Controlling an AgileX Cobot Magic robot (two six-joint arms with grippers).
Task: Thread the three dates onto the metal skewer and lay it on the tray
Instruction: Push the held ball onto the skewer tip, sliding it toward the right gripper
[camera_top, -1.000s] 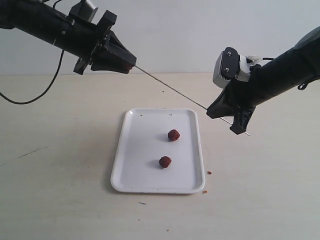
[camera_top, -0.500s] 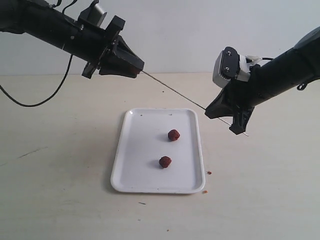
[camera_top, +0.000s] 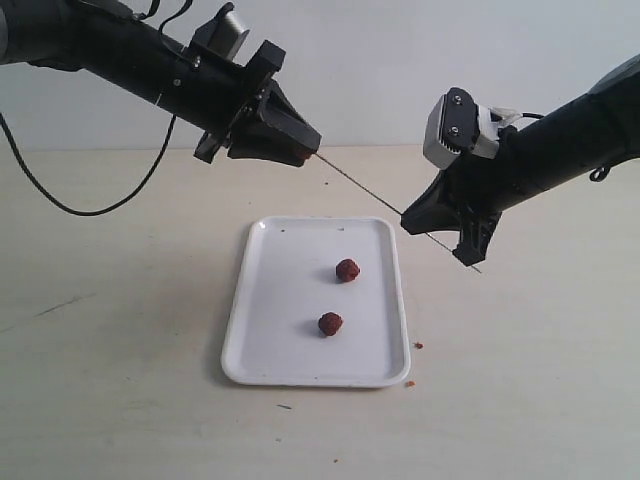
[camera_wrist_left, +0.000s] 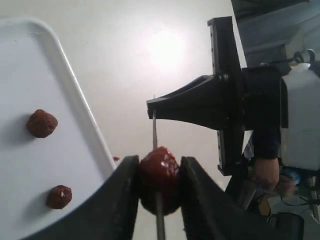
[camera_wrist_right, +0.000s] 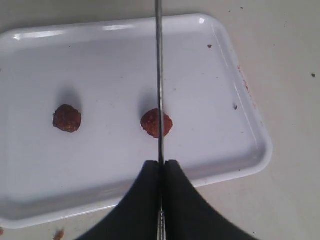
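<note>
My left gripper (camera_top: 303, 155) (camera_wrist_left: 159, 172) is shut on one dark red date (camera_wrist_left: 159, 181), held in the air above the tray's far edge. The thin metal skewer (camera_top: 362, 189) (camera_wrist_right: 159, 75) runs through that date and slants down to my right gripper (camera_top: 408, 222) (camera_wrist_right: 161, 165), which is shut on it; its tail sticks out past the right fingers. Two more dates (camera_top: 347, 270) (camera_top: 330, 323) lie on the white tray (camera_top: 270, 340), seen also as two dates (camera_wrist_right: 156, 123) (camera_wrist_right: 67, 118) in the right wrist view.
The tray (camera_wrist_right: 240, 145) sits mid-table on a pale tabletop (camera_top: 120, 380). Small reddish crumbs (camera_top: 417, 345) lie just off its right edge. A black cable (camera_top: 60, 205) loops over the table at far left.
My left gripper has moved right along the skewer with the date, closing toward the right gripper. The right gripper shifted slightly left. Less bare skewer shows between them.
</note>
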